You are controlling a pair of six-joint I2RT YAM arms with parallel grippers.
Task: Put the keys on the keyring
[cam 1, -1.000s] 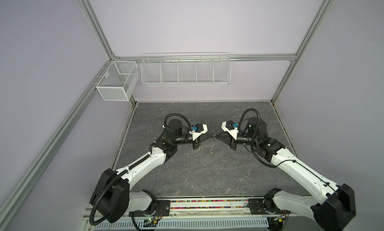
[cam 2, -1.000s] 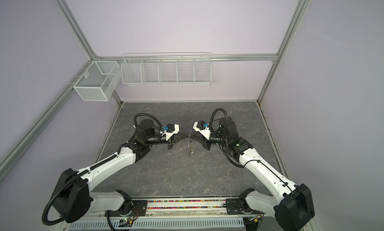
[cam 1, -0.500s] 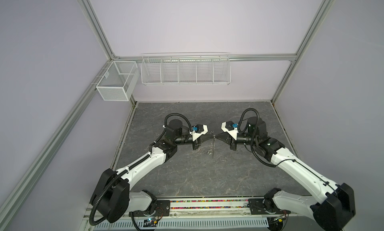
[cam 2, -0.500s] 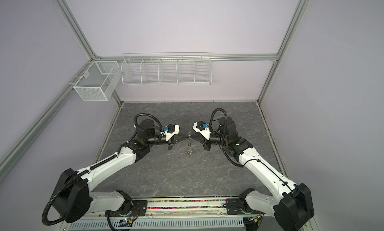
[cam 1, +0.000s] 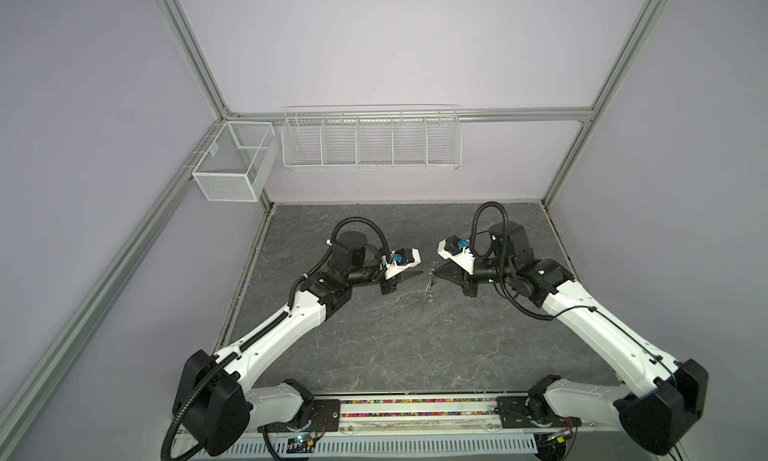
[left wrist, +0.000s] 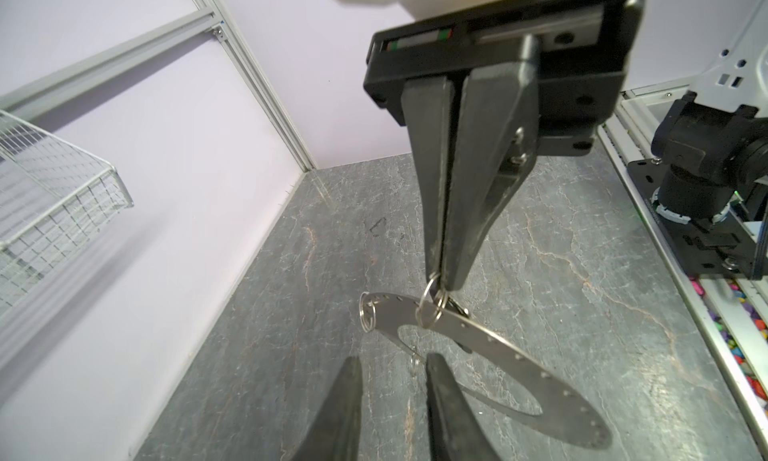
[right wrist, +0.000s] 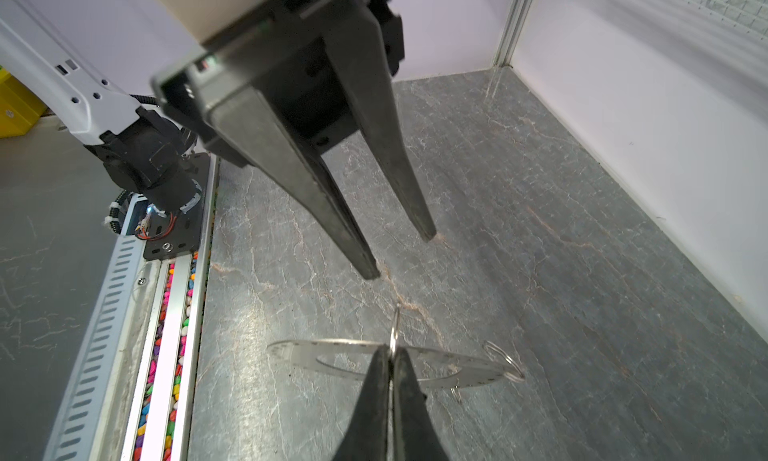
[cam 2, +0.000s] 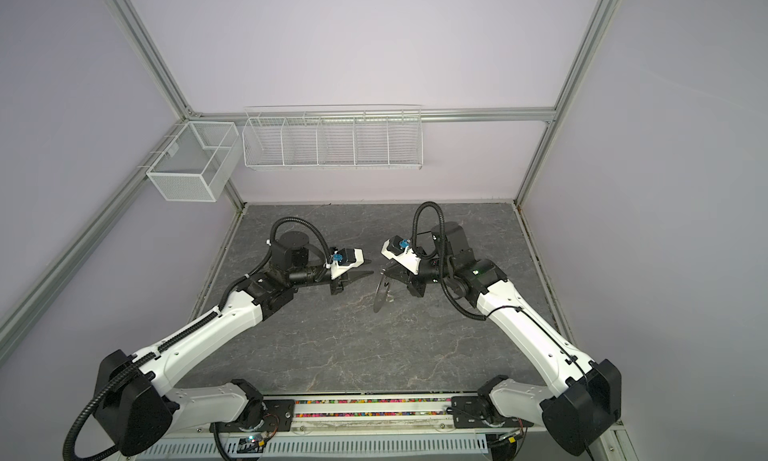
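The keyring (cam 1: 428,290) (cam 2: 380,295), a flat grey metal disc with a wide hole, hangs above the table between both arms. In the left wrist view its disc (left wrist: 582,430) dangles from a wire loop (left wrist: 430,301). My right gripper (left wrist: 442,282) (right wrist: 390,351) (cam 1: 434,274) is shut on that loop. My left gripper (left wrist: 392,359) (right wrist: 400,255) (cam 1: 417,274) stands open just short of the disc (right wrist: 299,355), touching nothing. Another loop (right wrist: 505,363) hangs at the rim. The keys are out of view.
A white wire rack (cam 1: 371,137) hangs on the back wall and a mesh box (cam 1: 232,164) on the left wall. A rail with coloured beads (cam 1: 415,409) runs along the front edge of the dark stone table (cam 1: 374,346).
My left gripper has opened and drawn back a little from the keyring. The right gripper stays shut on the loop, with the disc hanging from it.
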